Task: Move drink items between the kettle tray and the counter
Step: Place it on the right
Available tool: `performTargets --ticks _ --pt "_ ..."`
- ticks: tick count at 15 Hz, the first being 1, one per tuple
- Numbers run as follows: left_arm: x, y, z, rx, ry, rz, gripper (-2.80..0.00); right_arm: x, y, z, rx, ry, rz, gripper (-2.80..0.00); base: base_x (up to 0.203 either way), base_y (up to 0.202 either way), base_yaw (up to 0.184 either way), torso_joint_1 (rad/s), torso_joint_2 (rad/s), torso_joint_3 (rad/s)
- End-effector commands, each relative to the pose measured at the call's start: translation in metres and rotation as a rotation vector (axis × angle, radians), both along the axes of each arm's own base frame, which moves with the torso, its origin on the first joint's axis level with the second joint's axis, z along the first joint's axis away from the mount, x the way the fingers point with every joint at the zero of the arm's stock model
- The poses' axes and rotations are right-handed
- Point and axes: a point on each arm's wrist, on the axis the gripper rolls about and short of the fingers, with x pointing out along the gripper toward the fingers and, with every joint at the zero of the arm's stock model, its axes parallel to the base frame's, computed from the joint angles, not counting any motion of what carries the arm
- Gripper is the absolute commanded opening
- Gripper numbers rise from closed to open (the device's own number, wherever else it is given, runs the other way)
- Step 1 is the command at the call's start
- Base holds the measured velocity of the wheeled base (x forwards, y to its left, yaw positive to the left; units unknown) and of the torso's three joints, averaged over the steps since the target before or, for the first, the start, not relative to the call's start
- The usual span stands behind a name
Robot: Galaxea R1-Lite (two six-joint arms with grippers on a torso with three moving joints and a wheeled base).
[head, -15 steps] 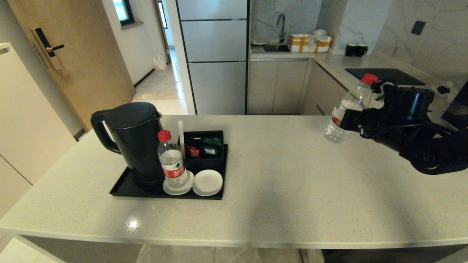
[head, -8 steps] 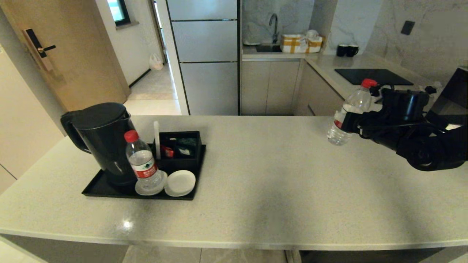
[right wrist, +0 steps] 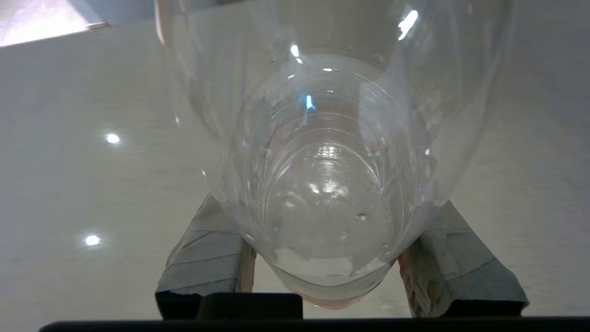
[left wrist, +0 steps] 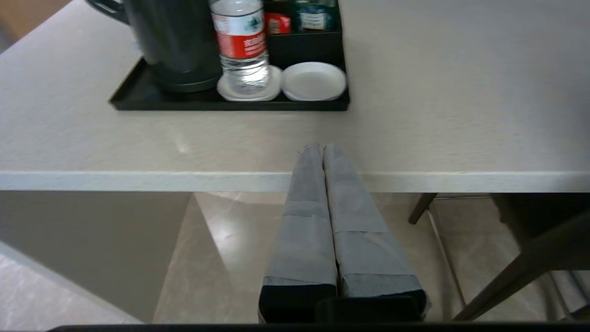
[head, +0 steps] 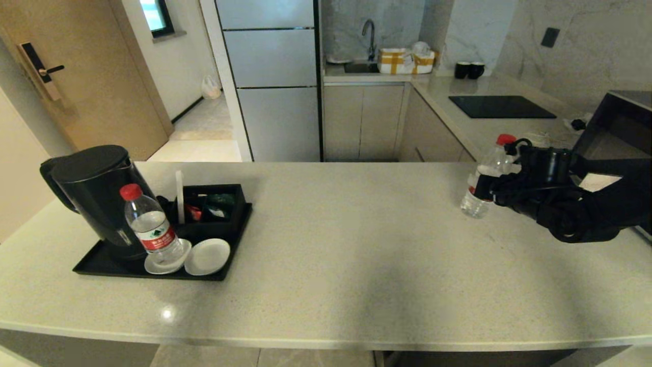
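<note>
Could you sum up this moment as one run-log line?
right gripper: shut on bottle, low over counter | left gripper: shut, idle | second bottle: on tray

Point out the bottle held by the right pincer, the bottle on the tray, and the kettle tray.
Held bottle [head: 478, 199]: head view, lower clear body.
Tray bottle [head: 154, 235]: head view, red-and-white label.
Kettle tray [head: 102, 265]: head view, bare front-left floor.

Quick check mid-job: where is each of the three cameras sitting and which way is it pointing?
Head: high, looking forward and down over the counter; right gripper holds a bottle.
Left wrist: below the counter's edge, facing the tray; shut left gripper shows.
Right wrist: behind its fingers, filled by the gripped bottle.
Shared: head and left wrist both see the kettle and the tray's bottle.
</note>
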Motion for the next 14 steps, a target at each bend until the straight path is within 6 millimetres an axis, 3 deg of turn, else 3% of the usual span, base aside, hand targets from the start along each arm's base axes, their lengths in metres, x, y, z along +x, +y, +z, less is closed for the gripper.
performTargets --ticks 1,4,10,14 --pt "0.000 0.000 0.000 0.000 0.003 0.000 -2.80 0.008 0.000 -0.017 0.001 -0.007 -0.001 -2.80 0.000 -0.076 -0.006 0.003 0.00 0.002" --pt "0.000 0.000 0.000 -0.001 0.003 0.000 -2.80 0.012 0.000 -0.030 -0.009 -0.010 0.000 -2.80 0.000 0.000 0.000 0.000 0.00 0.000" --pt "0.000 0.000 0.000 -0.003 0.001 0.000 -2.80 0.014 0.000 -0.036 -0.011 -0.005 -0.001 -2.80 0.000 0.000 0.000 0.000 0.00 0.000" --pt "0.000 0.000 0.000 -0.003 0.001 0.000 -2.80 0.020 -0.001 -0.054 -0.012 -0.013 -0.002 -2.80 0.000 0.000 0.000 0.000 0.00 0.000"
